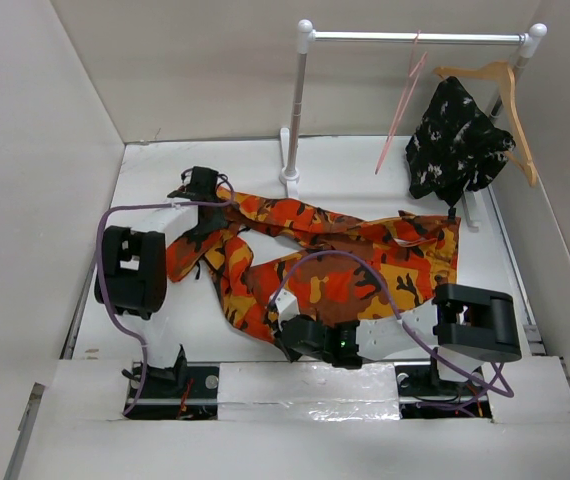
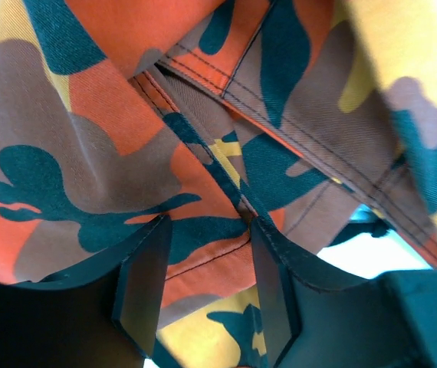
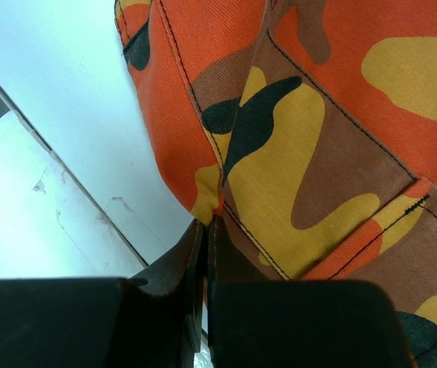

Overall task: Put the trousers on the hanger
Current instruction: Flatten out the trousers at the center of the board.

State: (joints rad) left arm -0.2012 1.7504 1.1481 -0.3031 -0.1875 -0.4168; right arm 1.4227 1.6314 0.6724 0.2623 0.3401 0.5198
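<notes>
Trousers (image 1: 345, 255), long cloth in orange, red, yellow and black camouflage: lying crumpled across the white table (image 1: 365, 170), between the two arms. Left gripper (image 1: 203, 190) at their far left end; fingers (image 2: 142, 284) partway apart, a stitched fold between them, pinched or not cannot be told. Right gripper (image 1: 290, 335) at the near edge; fingers (image 3: 195, 253) pressed together on a seam edge. Thin pink wire hanger (image 1: 402, 100) hangs on the white rail (image 1: 415, 37), well apart.
</notes>
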